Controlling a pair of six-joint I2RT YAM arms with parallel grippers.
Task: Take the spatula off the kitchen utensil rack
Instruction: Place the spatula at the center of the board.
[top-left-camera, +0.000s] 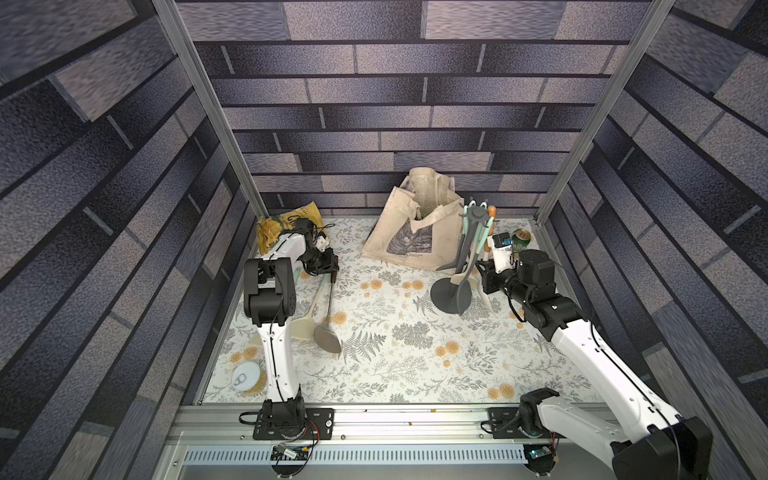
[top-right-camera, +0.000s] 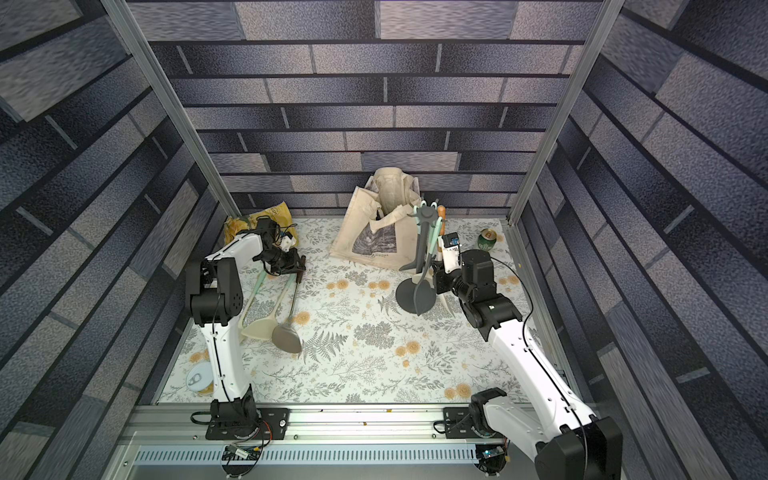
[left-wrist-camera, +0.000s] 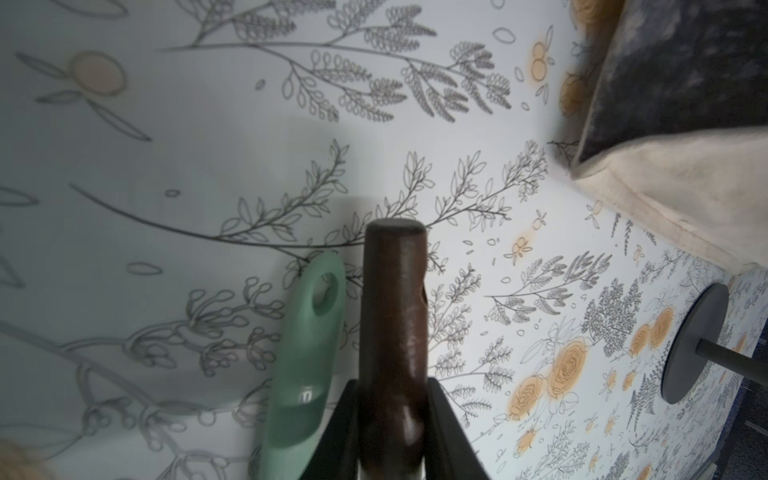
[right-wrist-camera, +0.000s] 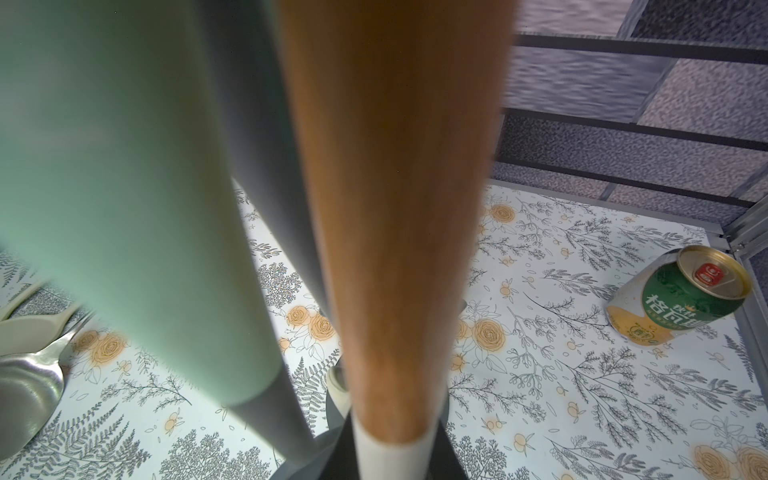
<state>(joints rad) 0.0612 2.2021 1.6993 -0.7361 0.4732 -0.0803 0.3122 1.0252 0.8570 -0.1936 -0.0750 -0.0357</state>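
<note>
I'm looking into a booth walled with grey brick-pattern paper, its floor a white cloth printed with grey ferns and orange roses. The dark grey kitchen utensil rack, a round disc base with a slim pole and a star of hook spokes on top, stands upright towards the back right in both top views. It is just in front of a slumped cream canvas tote bag. Several mint-handled and grey utensils hang from it.

On the rack's right side hangs the spatula, with an orange wooden handle and a white neck. Its top sits up beside the spokes, but I cannot tell whether it is on a hook. My right gripper is clamped on that spatula low on the handle, where wood meets white, jaws tight on either side. A green drink can sits near the back right corner.

Over on the left, my left gripper is closed around the dark brown wooden handle of a steel turner, whose head lies on the cloth. A cream spoon with a mint-green handle lies just beside it, to its left in both top views. A crumpled yellow snack bag sits at the back left, and a round tin with a pull-tab lid near the front left
</note>
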